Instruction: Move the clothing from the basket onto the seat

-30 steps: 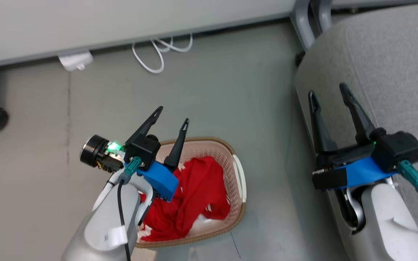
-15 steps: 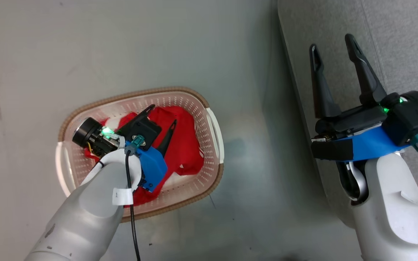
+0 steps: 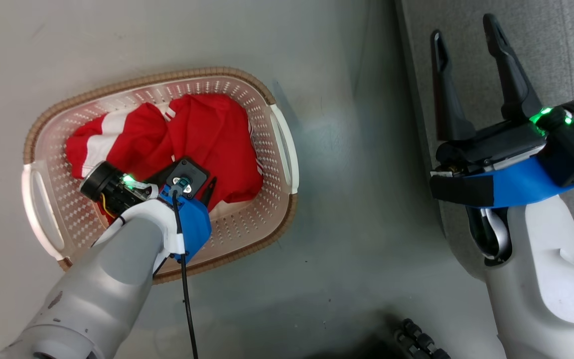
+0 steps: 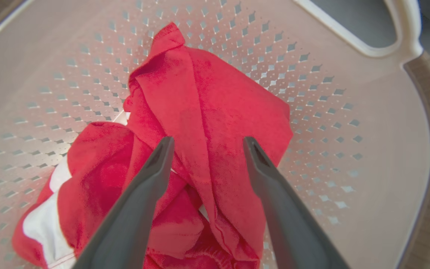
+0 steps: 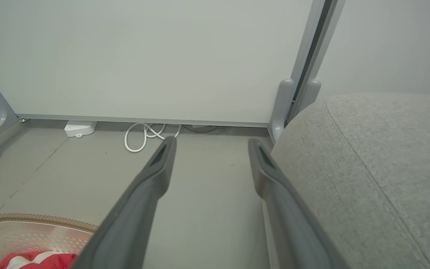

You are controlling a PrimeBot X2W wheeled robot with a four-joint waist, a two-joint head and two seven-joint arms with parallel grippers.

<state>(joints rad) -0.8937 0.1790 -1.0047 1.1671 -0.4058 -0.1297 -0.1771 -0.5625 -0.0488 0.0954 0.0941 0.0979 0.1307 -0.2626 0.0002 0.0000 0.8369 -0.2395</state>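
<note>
Over the last second the left gripper [image 4: 208, 141] has dropped inside the basket [image 3: 142, 80], jaws parted and empty, tips straddling a fold of the red clothing [image 3: 207, 134] heaped there. A grasp looks imminent; the right gripper [image 3: 463, 26] waits open and empty by the grey seat [image 5: 368, 157]

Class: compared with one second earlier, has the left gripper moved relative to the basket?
Yes. Judged against the basket, the left gripper has moved from above the far rim down inside it, and is now open over the clothing.
</note>
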